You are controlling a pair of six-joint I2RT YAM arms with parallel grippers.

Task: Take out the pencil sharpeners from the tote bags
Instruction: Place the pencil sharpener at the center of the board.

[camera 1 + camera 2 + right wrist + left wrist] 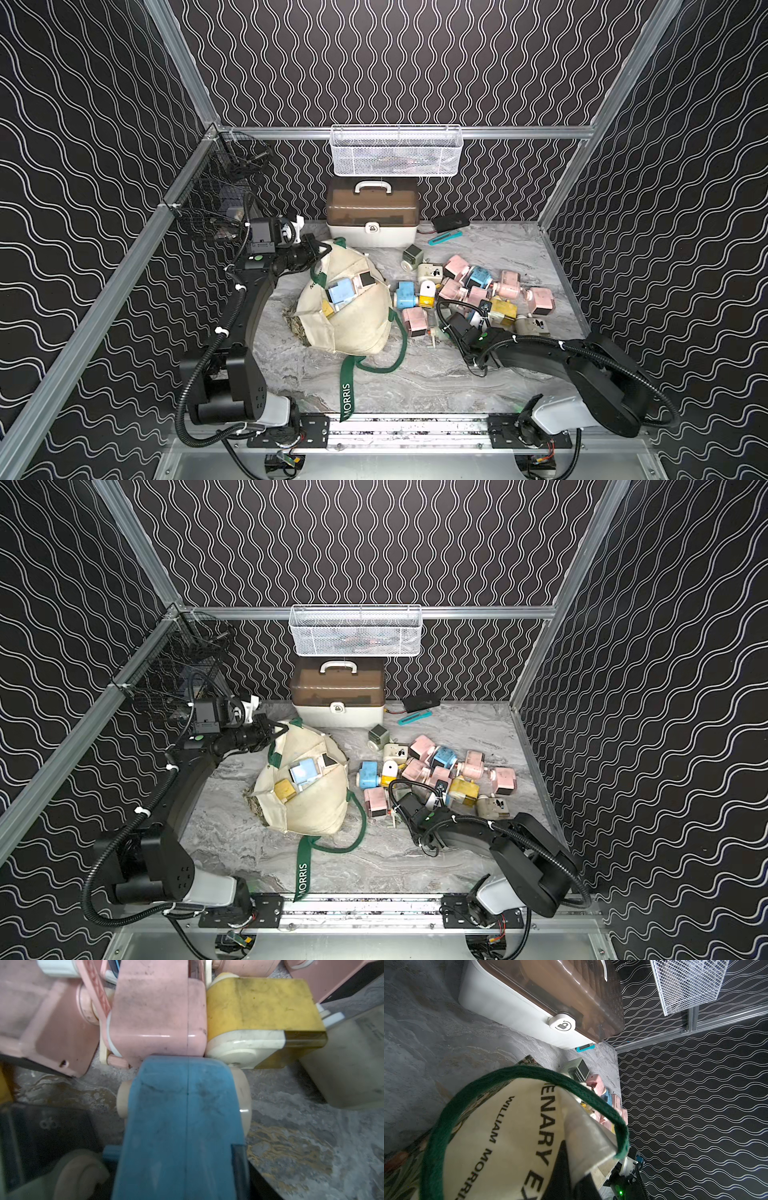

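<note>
Leftward, the left jaws are clamped on the tote bag's [357, 328] rim, and several pencil sharpeners [340, 293] lie inside. At the pile [478, 286] on the tabletop [415, 382], the right jaws straddle a blue sharpener [182, 1126]; I cannot tell if they grip it. Probably a pick-up; next, carry it to the bag's mouth.

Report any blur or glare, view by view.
Right wrist view: the blue sharpener sits so near the lens that it blurs, and there is a small highlight on the pink sharpener. Left wrist view: the tote bag is soft close up; the case lid shows glare. Both top views: even light, sharp focus.
</note>
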